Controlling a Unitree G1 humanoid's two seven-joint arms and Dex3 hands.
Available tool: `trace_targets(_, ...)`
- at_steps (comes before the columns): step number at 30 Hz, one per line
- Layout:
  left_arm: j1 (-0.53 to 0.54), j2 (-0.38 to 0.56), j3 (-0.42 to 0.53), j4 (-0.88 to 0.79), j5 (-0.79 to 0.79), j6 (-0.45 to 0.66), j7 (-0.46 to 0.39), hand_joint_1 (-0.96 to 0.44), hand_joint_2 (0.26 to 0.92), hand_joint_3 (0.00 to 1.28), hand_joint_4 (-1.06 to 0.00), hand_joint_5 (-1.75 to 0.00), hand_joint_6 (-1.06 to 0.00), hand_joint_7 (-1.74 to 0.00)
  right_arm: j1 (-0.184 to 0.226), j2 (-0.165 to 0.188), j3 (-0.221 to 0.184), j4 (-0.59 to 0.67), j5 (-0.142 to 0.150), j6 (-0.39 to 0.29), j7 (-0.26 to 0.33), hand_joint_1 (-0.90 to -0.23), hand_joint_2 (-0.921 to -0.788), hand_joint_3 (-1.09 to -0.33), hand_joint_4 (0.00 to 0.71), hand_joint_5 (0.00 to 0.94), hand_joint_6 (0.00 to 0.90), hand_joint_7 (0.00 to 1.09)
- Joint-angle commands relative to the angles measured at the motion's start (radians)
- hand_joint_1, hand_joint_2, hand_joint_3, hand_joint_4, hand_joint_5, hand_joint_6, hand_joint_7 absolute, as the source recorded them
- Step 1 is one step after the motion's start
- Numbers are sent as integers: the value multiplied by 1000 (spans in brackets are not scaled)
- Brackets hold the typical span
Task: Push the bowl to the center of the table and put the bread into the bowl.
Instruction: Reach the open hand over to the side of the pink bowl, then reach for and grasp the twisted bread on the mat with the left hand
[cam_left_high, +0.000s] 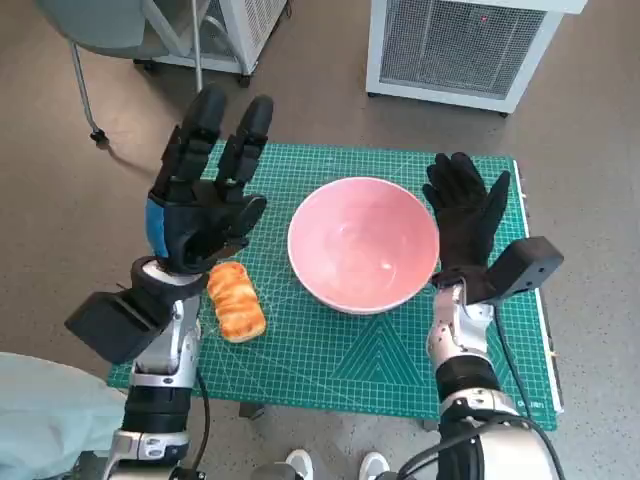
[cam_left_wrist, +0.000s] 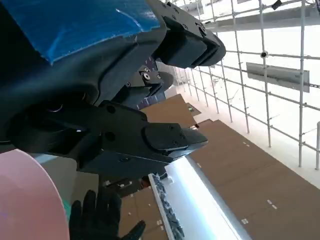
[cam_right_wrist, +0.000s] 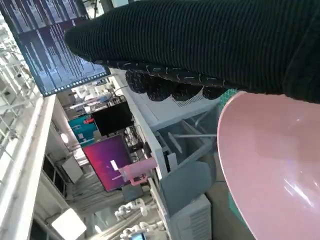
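Basically looks like bowl-pushing done, pink bowl (cam_left_high: 363, 243) near mat centre with gloved right hand (cam_left_high: 466, 222) flat and empty at its 3 o'clock, bread (cam_left_high: 236, 300) at 8 o'clock under the spread, empty left hand (cam_left_high: 205, 195) (hovering above), grab probably next.

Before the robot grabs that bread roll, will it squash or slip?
The bread looks soft and glazed, so it would probably dent under a firm grip. Its long, rounded shape might roll a little if nudged sideways. It seems light for its size, likely easy for the left hand to lift.
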Motion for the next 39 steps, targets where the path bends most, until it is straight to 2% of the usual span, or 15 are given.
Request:
trace_targets(1,21,42,23,-22,-9,-10,-14,-26,921,252,-302,0,-440,-3,5,-31,20,-42,-37,-30,-32,-459,-921,-839,260,0,104,453)
trace_targets(4,26,75,39,-29,-10,-12,-27,-41,921,250,-301,0,-438,-2,18,-45,42,-93,-66,-71,-53,-459,-921,-846,249,1,101,452)
trace_targets(6,28,122,55,-30,9,-20,-38,-47,921,249,-301,0,-437,-1,43,-58,66,-168,-105,-127,-66,-464,-921,-848,250,3,100,454)
trace_targets(9,30,179,68,-24,39,-37,-49,-46,921,216,-317,-6,-451,-9,75,-68,91,-258,-138,-174,-77,-501,-921,-816,279,12,83,549)
trace_targets(13,18,307,86,13,116,-93,-79,-92,921,236,-293,-2,-420,-3,133,-84,127,-432,-174,-218,-68,-500,-921,-823,283,7,34,626)
trace_targets(17,1,415,82,56,150,-115,-126,-138,921,169,-261,-2,-396,-1,194,-93,164,-605,-176,-209,-41,-512,-921,-820,286,6,8,683)
trace_targets(20,-11,488,70,81,169,-126,-165,-160,921,104,-244,-2,-379,0,235,-102,193,-720,-165,-184,-18,-519,-921,-819,286,6,2,700)
trace_targets(26,-17,607,40,101,217,-121,-237,-190,904,20,-206,0,-384,-7,293,-109,229,-868,-144,-131,4,-529,-921,-809,291,9,-1,724)
trace_targets(31,-9,680,2,72,227,-85,-320,-216,898,6,-169,0,-376,-2,319,-114,239,-927,-156,-106,-1,-537,-921,-799,298,12,-1,716)
trace_targets(39,-17,766,-82,52,321,-121,-406,-205,900,4,-127,0,-334,0,336,-108,245,-965,-168,-73,-18,-540,-921,-796,298,13,-1,710)
